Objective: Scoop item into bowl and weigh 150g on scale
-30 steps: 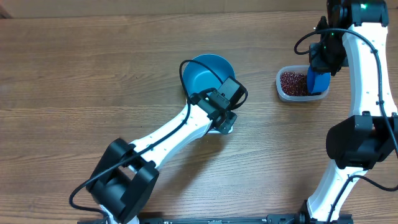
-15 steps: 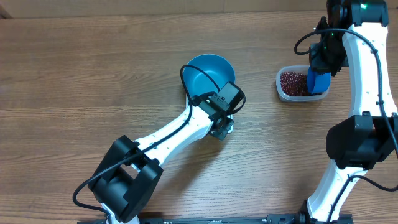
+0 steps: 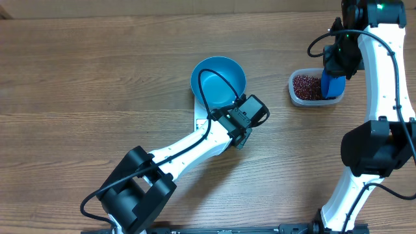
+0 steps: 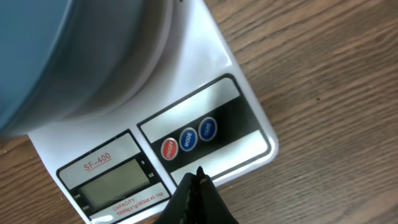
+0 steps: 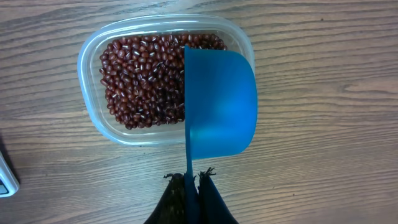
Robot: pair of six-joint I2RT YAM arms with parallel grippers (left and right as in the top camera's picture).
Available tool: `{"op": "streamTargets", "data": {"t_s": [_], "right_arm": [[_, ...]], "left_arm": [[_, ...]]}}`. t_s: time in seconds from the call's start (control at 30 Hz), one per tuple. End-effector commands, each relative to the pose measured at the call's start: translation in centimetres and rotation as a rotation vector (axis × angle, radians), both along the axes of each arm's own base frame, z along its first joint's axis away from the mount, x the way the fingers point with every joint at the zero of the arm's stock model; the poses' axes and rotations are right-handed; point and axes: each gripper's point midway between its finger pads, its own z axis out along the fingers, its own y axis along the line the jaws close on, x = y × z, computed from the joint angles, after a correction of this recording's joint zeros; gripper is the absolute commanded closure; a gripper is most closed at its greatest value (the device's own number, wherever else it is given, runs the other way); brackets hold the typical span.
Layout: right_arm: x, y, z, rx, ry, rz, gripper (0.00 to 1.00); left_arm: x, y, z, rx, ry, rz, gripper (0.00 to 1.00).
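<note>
Beans [image 5: 143, 81] in clear tub [image 5: 89, 93], scoop [image 5: 221, 106] above — bowl [image 3: 227, 75] on scale [image 4: 217, 68]

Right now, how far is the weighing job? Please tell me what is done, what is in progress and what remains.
Done: the bowl sits on the scale, but it looks empty.
In hand: the right gripper holds the scoop over the tub of beans. The left gripper, shut, points at the scale's buttons.
Left: scooping beans into the bowl until the target weight shows.
</note>
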Motion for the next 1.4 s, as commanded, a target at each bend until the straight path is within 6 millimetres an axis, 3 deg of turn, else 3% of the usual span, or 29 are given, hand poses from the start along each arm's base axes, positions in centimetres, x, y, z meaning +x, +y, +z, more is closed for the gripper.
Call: {"op": "streamTargets", "data": {"t_s": [0.0,0.63,1.37], "right_arm": [[0.0,-0.1,0.6,-0.011,-0.016,-0.001,0.96],[0.2,0.4,0.6,0.015,-0.025,0.001,0.96],[0.2,0.4,0.6,0.014,-0.025,0.001,0.96]], "left_arm": [[0.4,1.0,-1.0,0.017,-0.014,0.039,0.96],[1.3,0.3,-1.5,-0.021,-0.056,0.012,0.96],[1.7,2.1,-3.0,-0.006,-0.072,0.046,0.96]]}}
